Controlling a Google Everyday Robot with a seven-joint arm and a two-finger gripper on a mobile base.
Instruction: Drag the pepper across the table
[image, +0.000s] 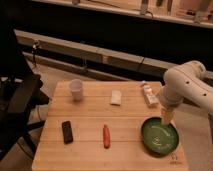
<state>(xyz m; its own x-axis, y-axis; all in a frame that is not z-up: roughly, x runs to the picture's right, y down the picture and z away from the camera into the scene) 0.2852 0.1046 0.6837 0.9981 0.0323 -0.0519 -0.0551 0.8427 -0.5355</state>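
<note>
Red-orange, slim and tapered: pepper, lying flat on table, long axis pointing toward the near edge, well off to the left of gripper in the view and a little nearer the camera. Touching nothing: black phone farther left again, green bowl on the gripper's side, both apart from it. Gripper at the end of the white arm, poised just over the far rim of the bowl; clenched or released, cannot tell. Holding nothing that shows. Probably light, with a smooth and likely slippery skin. Likely to roll sideways, or to pivot about its thin tip, if pushed off-centre. Firm enough, by the look, to take a push or a pinch; still worth sparing a hard squeeze. Best taken across the middle, along the short axis, or pressed down there from above and drawn slowly over the wood. Calls first for a move left and down, clear of the bowl's rim.
</note>
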